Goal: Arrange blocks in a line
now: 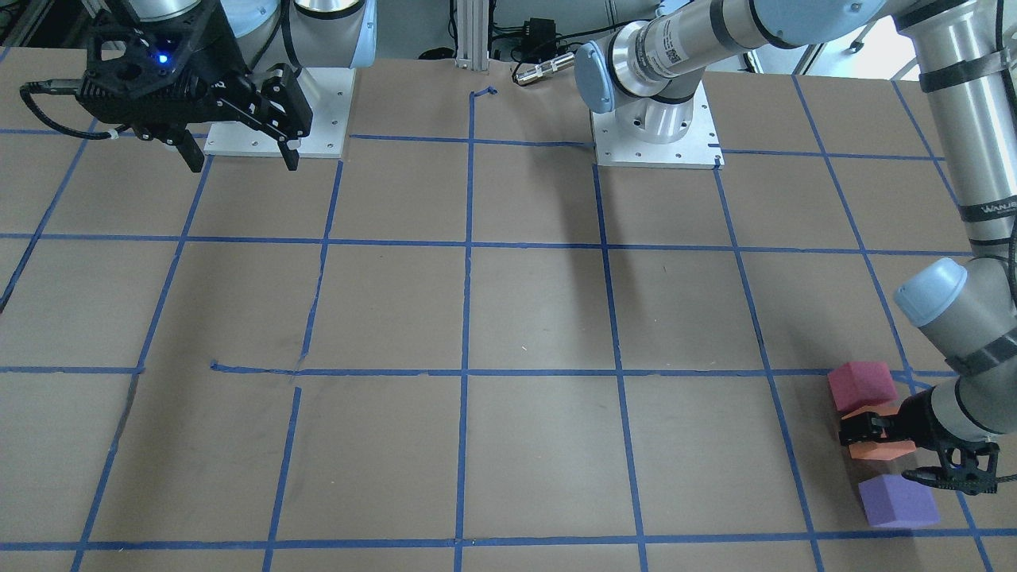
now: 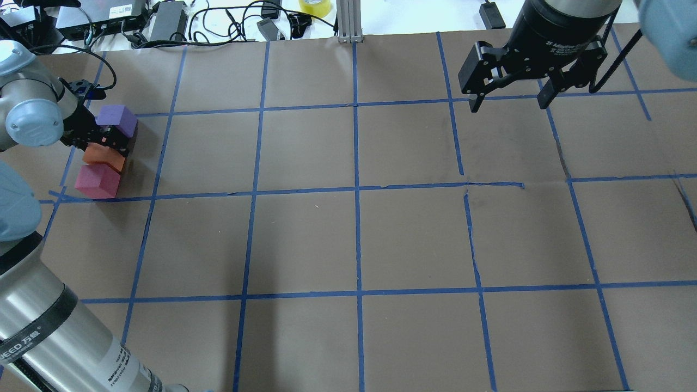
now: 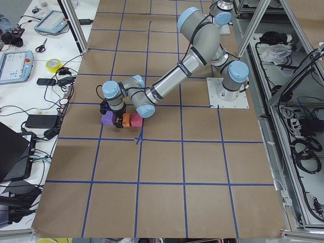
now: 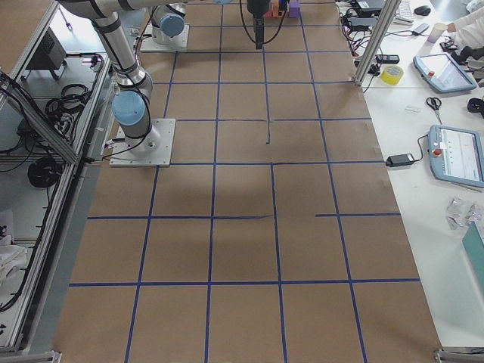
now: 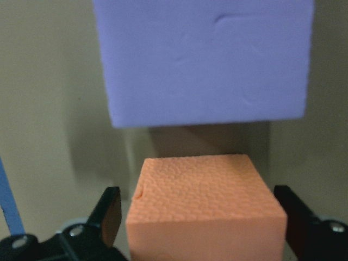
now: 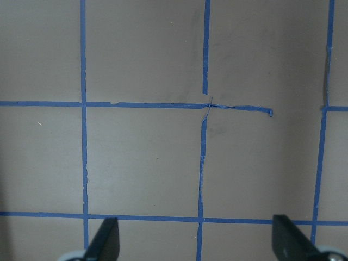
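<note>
Three blocks lie in a short row at the table's far left. The purple block (image 2: 117,120) (image 1: 898,500) (image 5: 206,60) is farthest. The orange block (image 2: 101,155) (image 1: 882,451) (image 5: 206,206) is in the middle. The red-pink block (image 2: 97,181) (image 1: 862,384) is nearest the robot and touches the orange one. My left gripper (image 2: 111,142) (image 5: 198,217) is low at the table, open, with one finger on each side of the orange block. A small gap separates orange from purple. My right gripper (image 2: 509,103) (image 1: 242,163) (image 6: 193,239) is open, empty, high over the far right.
The brown table carries a blue tape grid (image 2: 356,190). Cables, power bricks and a yellow tape roll (image 2: 315,5) lie beyond the far edge. The arm base plates (image 1: 655,135) (image 1: 278,119) sit at the robot's side. The left forearm (image 2: 49,332) spans the near left corner.
</note>
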Motion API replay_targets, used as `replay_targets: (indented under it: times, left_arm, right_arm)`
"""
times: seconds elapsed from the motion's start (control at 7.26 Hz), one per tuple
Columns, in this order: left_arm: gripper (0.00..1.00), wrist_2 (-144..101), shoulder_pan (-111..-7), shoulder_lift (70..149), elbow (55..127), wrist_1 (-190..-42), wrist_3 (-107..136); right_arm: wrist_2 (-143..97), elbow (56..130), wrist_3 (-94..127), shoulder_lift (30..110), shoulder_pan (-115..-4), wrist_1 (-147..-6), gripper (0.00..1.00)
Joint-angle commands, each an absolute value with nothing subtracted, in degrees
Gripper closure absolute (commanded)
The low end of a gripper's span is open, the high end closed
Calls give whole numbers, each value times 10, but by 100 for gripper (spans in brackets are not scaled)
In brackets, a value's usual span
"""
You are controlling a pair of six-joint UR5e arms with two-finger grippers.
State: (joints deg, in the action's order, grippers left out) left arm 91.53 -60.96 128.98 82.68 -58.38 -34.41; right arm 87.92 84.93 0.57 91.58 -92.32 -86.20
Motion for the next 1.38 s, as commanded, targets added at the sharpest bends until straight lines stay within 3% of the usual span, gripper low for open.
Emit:
replay_targets:
  times: [0.0, 0.55, 0.83, 1.24]
  left_arm:
    - [0, 916, -627, 1257, 821, -587, -346]
    - [0, 919, -649, 1175, 820, -602, -355]
    - [0, 917, -673, 1108, 822, -716, -334]
    - [0, 922, -783, 987, 818, -870, -77]
  right_arm:
    - [877, 848, 4, 915, -910, -863, 0]
    - [872, 852, 12, 913, -867, -866, 0]
    - [870, 853, 12, 904, -867, -868, 0]
    - [875, 853, 6, 903, -868, -868, 0]
